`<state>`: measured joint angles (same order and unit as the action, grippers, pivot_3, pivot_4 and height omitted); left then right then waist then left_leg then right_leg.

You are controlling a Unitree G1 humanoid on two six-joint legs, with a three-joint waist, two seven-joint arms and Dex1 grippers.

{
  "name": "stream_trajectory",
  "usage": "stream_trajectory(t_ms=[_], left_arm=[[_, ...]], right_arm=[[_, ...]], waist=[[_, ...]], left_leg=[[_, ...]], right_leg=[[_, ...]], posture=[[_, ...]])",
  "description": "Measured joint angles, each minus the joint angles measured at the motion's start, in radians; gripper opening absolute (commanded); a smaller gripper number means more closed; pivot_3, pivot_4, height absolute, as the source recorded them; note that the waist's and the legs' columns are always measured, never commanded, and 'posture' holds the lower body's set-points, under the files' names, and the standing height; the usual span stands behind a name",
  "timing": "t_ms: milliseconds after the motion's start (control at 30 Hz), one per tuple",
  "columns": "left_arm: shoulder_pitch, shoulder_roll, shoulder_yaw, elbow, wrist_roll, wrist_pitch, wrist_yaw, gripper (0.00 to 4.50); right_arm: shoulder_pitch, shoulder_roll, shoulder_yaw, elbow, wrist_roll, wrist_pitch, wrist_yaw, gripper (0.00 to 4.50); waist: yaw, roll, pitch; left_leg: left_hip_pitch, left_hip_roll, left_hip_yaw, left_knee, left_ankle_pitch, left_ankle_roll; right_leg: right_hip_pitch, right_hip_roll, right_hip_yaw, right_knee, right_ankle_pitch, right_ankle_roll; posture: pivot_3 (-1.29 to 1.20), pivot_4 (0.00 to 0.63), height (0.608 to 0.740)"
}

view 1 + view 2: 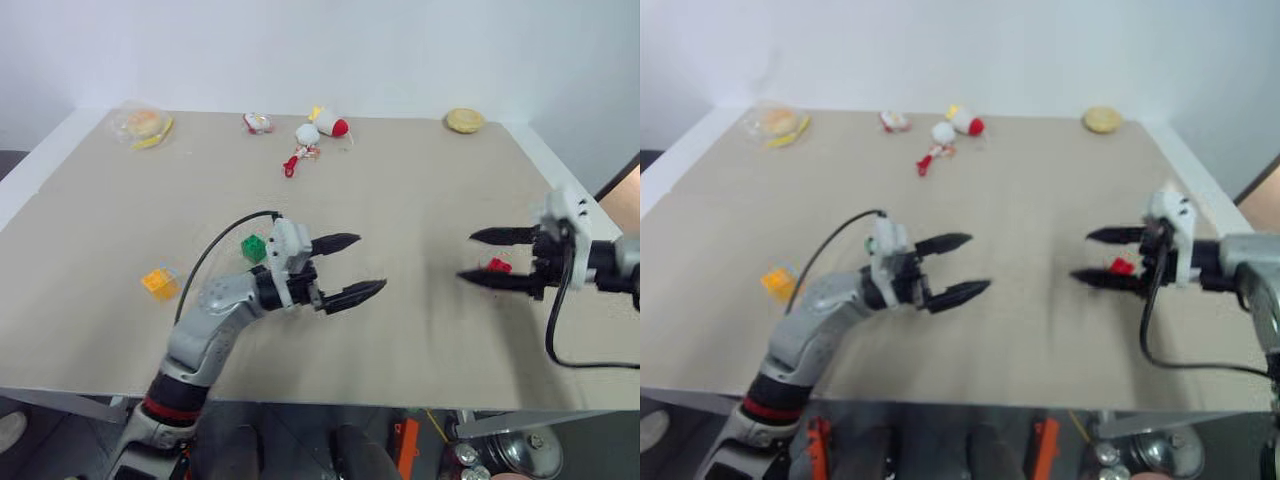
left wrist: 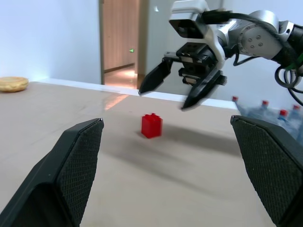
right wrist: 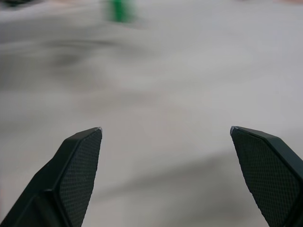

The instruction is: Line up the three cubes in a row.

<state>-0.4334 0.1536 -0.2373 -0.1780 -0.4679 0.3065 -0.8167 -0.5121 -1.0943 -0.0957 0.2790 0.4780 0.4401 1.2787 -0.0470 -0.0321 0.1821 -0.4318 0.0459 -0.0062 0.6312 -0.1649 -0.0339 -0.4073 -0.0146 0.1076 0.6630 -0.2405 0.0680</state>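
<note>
Three cubes, nowhere near a row yet. Going left to right in the head view: the yellow cube [image 1: 159, 283] sits at the left-middle of the table [image 1: 420, 200], the green cube [image 1: 254, 248] is a bit right of it, tucked just behind the left gripper [image 1: 347, 267], and the red cube [image 1: 498, 265] is way over on the right, seen between the fingers of the right gripper [image 1: 485, 257]. Both grippers are spread wide and holding nothing, hovering above the tabletop. Toys and buns along the far edge are just clutter.

Looks to me like the approach step: no cube grabbed yet. Next move probably calls for the right gripper to drop down around red, pinch it, and carry it left toward green and yellow.
</note>
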Motion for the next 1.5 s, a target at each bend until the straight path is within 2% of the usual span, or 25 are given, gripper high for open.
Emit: stream_trajectory(t_ms=[100, 300, 700, 833, 1033, 1100, 1200, 1300, 1333, 1500], left_arm=[[-0.004, -0.047, -0.024, 0.03, 0.025, -0.018, 0.023, 4.45], [-0.016, -0.088, -0.033, 0.082, 0.048, -0.052, 0.023, 4.45], [-0.049, -0.1, -0.03, 0.126, 0.067, -0.083, 0.01, 4.45], [-0.05, -0.103, -0.03, 0.13, 0.068, -0.091, 0.004, 4.5], [-0.058, -0.104, -0.03, 0.138, 0.072, -0.097, 0.004, 4.5], [-0.063, -0.104, -0.029, 0.146, 0.075, -0.107, 0.004, 4.5], [-0.068, -0.095, -0.028, 0.152, 0.076, -0.114, -0.002, 4.5], [-0.069, -0.042, -0.024, 0.153, 0.074, -0.116, -0.051, 4.5], [-0.068, 0.005, -0.018, 0.15, 0.065, -0.114, -0.094, 4.5], [-0.04, 0.185, 0.043, 0.14, 0.027, -0.102, -0.235, 4.5]], right_arm=[[-0.092, 0.006, 0.044, 0.2, -0.091, -0.066, 0.013, 4.5], [-0.186, 0.036, 0.116, 0.441, -0.229, -0.146, 0.047, 4.5], [-0.253, 0.12, 0.142, 0.667, -0.367, -0.273, 0.04, 4.5], [-0.276, 0.141, 0.142, 0.734, -0.405, -0.298, 0.024, 3.32], [-0.312, 0.149, 0.14, 0.776, -0.425, -0.315, 0.008, 1.27], [-0.316, 0.152, 0.135, 0.776, -0.425, -0.316, 0.009, 1.26], [-0.318, 0.153, 0.127, 0.758, -0.417, -0.311, 0.031, 1.26], [-0.287, 0.153, 0.124, 0.614, -0.389, -0.287, 0.074, 1.26], [-0.232, 0.148, 0.123, 0.458, -0.366, -0.252, 0.106, 1.26], [-0.024, 0.132, 0.142, -0.07, -0.274, -0.098, 0.168, 1.26]], waist=[[-0.001, 0.002, 0.0], [-0.001, 0.005, -0.001], [-0.001, 0.005, -0.001], [-0.002, 0.005, -0.001], [-0.002, 0.005, -0.001], [-0.002, 0.005, -0.001], [-0.002, 0.006, -0.001], [-0.005, 0.007, -0.001], [-0.006, 0.007, -0.001], [-0.006, 0.008, -0.001]], left_leg=[[0.001, 0.0, 0.0, -0.004, -0.001, 0.001], [0.002, -0.001, 0.0, -0.007, -0.001, 0.001], [0.002, -0.002, 0.001, -0.002, 0.0, 0.0], [0.002, -0.002, 0.001, -0.002, 0.0, 0.0], [0.002, -0.002, 0.001, -0.002, 0.0, 0.0], [0.002, -0.002, 0.001, -0.002, 0.0, 0.0], [0.002, -0.002, 0.001, -0.002, 0.0, 0.0], [0.002, -0.001, 0.001, -0.003, 0.0, 0.0], [0.002, -0.001, -0.001, -0.004, 0.0, 0.0], [0.002, 0.001, -0.003, -0.007, 0.0, -0.001]], right_leg=[[-0.001, 0.001, 0.001, 0.0, 0.0, 0.004], [0.0, 0.001, 0.002, 0.0, -0.001, 0.004], [0.001, 0.0, 0.004, 0.0, 0.0, 0.003], [0.001, 0.0, 0.004, 0.0, 0.0, 0.003], [0.001, 0.0, 0.004, 0.0, 0.0, 0.003], [0.001, 0.0, 0.004, 0.0, 0.0, 0.003], [0.001, 0.0, 0.004, 0.0, 0.0, 0.003], [0.0, 0.001, 0.004, 0.0, 0.002, 0.006], [0.0, 0.002, 0.003, 0.001, 0.002, 0.006], [-0.001, 0.004, 0.001, 0.002, -0.001, 0.004]], posture=[[0.0, 0.15, 0.737], [0.0, 0.15, 0.737], [0.0, 0.15, 0.737], [0.0, 0.15, 0.737], [0.0, 0.15, 0.737], [0.0, 0.15, 0.737], [0.0, 0.15, 0.737], [0.0, 0.15, 0.737], [0.0, 0.15, 0.737], [0.0, 0.15, 0.737]])
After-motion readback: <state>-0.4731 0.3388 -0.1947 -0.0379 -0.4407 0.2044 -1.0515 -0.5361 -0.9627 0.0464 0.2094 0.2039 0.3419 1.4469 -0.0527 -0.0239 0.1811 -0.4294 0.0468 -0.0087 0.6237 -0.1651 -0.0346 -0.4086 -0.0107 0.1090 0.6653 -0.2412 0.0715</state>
